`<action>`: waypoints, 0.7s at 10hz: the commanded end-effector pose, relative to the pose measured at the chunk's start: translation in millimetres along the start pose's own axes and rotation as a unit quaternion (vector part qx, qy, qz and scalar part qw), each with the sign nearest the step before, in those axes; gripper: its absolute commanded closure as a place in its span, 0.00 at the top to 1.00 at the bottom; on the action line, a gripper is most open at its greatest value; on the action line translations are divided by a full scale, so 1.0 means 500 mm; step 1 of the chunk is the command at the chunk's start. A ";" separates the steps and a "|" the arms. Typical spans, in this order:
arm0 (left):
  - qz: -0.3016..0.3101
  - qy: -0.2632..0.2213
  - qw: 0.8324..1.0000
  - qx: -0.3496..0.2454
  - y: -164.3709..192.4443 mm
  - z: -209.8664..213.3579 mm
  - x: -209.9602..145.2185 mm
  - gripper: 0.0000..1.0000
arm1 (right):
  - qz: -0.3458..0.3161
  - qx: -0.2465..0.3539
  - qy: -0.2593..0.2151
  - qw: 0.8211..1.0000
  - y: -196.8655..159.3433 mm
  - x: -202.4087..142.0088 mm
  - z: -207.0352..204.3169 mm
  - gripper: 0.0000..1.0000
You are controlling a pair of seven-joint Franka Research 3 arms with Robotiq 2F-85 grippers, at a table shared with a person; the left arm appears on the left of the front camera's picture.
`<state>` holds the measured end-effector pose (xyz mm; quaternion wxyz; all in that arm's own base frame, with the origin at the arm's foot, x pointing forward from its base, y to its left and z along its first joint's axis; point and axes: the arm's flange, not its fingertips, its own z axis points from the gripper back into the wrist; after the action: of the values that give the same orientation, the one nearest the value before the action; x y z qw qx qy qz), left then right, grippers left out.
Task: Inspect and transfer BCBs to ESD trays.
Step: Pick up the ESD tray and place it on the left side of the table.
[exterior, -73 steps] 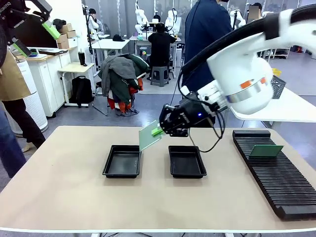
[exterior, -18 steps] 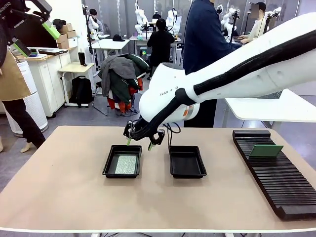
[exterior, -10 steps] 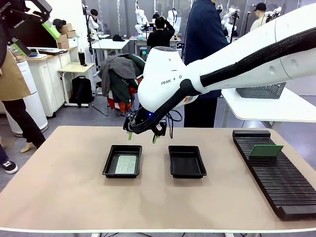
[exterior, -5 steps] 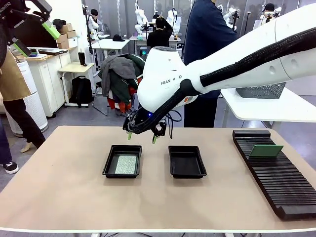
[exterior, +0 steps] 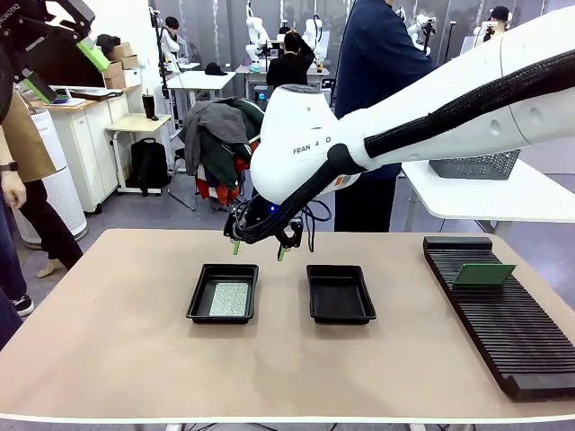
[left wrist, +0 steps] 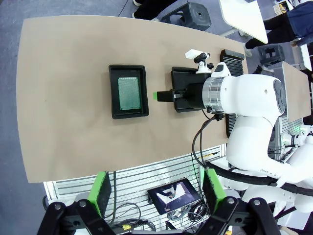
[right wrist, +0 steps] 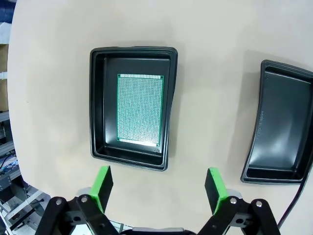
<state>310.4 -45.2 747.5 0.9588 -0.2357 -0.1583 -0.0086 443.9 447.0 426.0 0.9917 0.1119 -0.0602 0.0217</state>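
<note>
Lately swung the big right arm across the worktop's middle, set one BCB [exterior: 228, 298] flat, speckled face up, in the left ESD tray [exterior: 221, 318], then rose clear. Hangs now over that tray's far rim with the right gripper [exterior: 258, 250] spread wide and empty. Counts, by the look of it, as one board inspected and delivered. Leaves the right ESD tray [exterior: 341, 296] bare, just beside the first near the worktop's centre, and a second BCB [exterior: 483, 274] propped in the long black rack [exterior: 508, 341] along the right edge; probably calls for fetching that next. Keeps the left gripper [exterior: 65, 70] raised high off the far left corner, likewise wide, holding nothing. Otherwise shows plain tan worktop [exterior: 108, 341]. Beyond, has a person in dark blue [exterior: 377, 81] standing at the far edge, other tables, and a grey mesh basket [exterior: 474, 166].
</note>
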 end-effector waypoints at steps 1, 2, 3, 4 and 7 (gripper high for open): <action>0.002 0.001 1.000 -0.003 0.003 -0.001 -0.001 1.00 | -0.001 0.000 0.000 1.000 0.000 0.000 -0.002 1.00; 0.002 0.001 1.000 -0.003 0.003 -0.001 -0.001 1.00 | -0.001 0.000 0.000 1.000 0.000 0.000 -0.002 1.00; 0.002 0.001 1.000 -0.003 0.003 -0.001 -0.001 1.00 | -0.001 0.000 0.000 1.000 0.000 0.000 -0.002 1.00; 0.002 0.001 1.000 -0.003 0.003 -0.001 -0.001 1.00 | -0.001 0.000 0.000 1.000 0.000 0.000 -0.002 1.00; 0.002 0.001 1.000 -0.003 0.003 -0.001 -0.001 1.00 | -0.001 0.000 0.000 1.000 0.000 0.000 -0.002 1.00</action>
<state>310.4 -45.2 747.5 0.9588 -0.2357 -0.1583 -0.0086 443.9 447.0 426.0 0.9917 0.1120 -0.0601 0.0217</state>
